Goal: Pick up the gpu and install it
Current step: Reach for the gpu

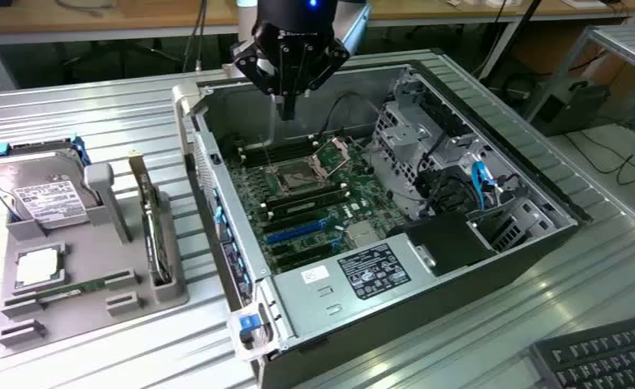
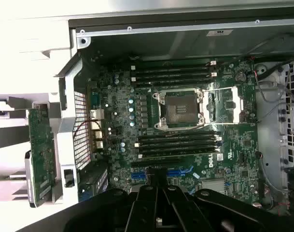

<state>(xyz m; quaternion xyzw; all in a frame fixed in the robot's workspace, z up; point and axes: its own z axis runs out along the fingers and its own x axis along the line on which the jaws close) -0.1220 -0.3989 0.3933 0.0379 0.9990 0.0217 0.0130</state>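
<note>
While the gpu (image 1: 149,231) stood on edge, untouched, in its slot along the grey holder tray's (image 1: 68,320) edge nearest the computer case (image 1: 328,320), the gripper (image 1: 285,109) hung clenched and empty over the motherboard (image 1: 306,194) near the case's far wall. By my judgement, neither picking nor installing was yet done; the blue expansion slots (image 1: 295,233) sat unfilled.

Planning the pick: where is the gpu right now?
In the exterior view the gpu stands on edge in the grey tray, between the hard drive and the open case.
</note>
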